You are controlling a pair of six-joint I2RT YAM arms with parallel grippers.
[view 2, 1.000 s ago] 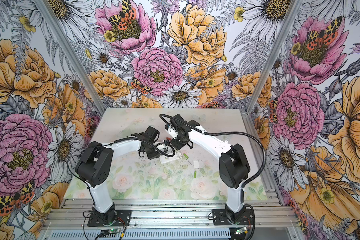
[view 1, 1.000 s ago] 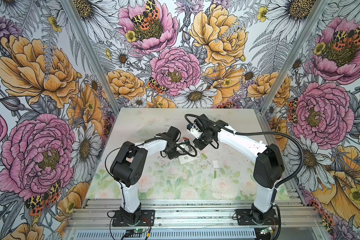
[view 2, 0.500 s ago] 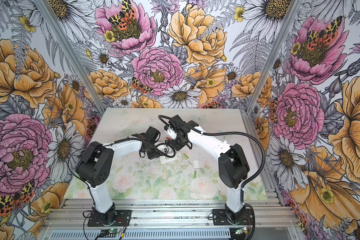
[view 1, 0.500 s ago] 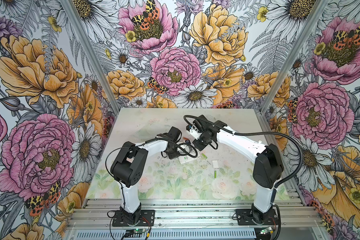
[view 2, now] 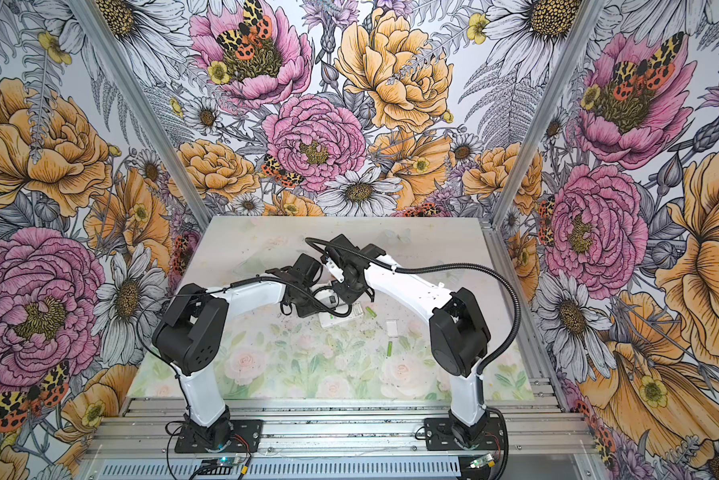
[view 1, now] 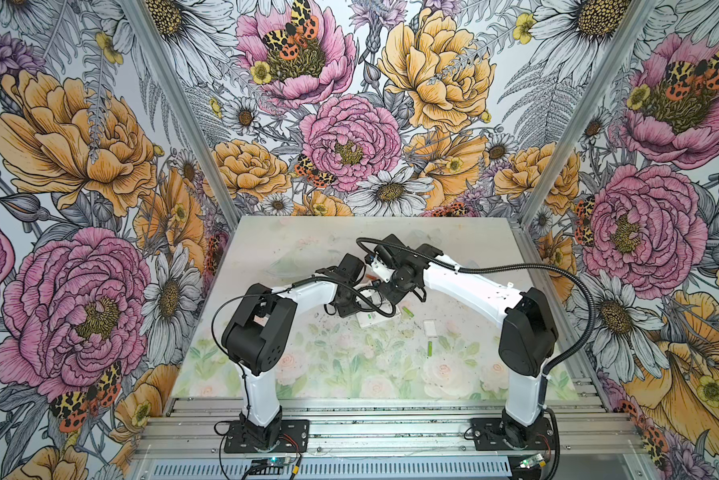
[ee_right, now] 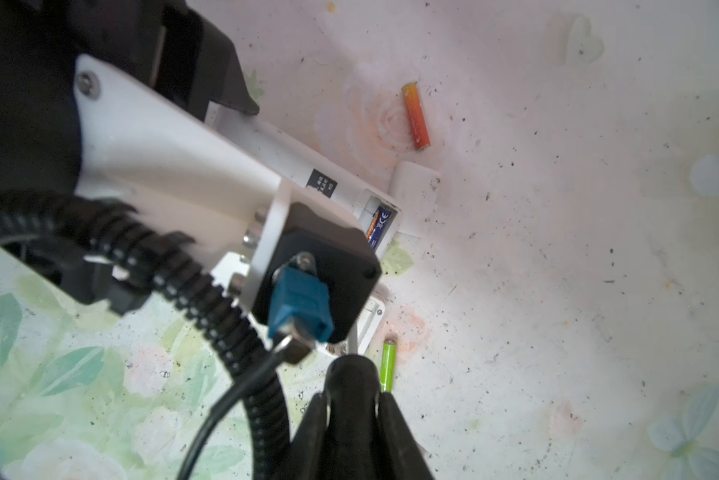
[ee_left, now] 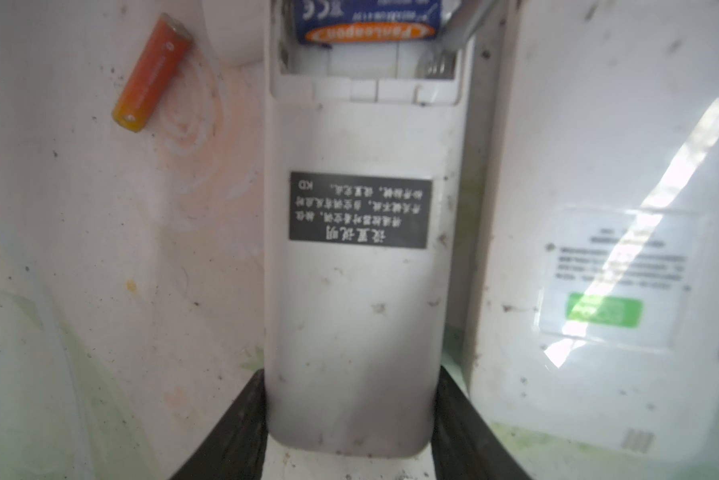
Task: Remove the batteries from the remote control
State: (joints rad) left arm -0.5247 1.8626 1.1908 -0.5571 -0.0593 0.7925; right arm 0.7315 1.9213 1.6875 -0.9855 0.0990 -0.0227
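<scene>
The left gripper (ee_left: 351,374) has its fingers (ee_left: 241,424) closed against the two long sides of the remote control (ee_left: 358,291), at the end away from the battery bay. This grip pins the body flat on the table (view 1: 308,374), back face up, so that it should not slide under prying force. The right gripper (ee_right: 351,411) is clamped on the black handle of the screwdriver (ee_right: 349,370). The metal shaft reaches into the open bay beside the blue-and-orange battery (ee_left: 366,16) seated there, probably to lever it out. A white cover (ee_right: 416,187) lies just beyond the open end. An orange battery (ee_left: 152,72) lies on the table beside the remote control. A green battery (ee_right: 387,365) lies near the screwdriver handle, and a second green battery (view 1: 430,348) lies farther off. A wider remote (ee_left: 599,249) lies alongside.
</scene>
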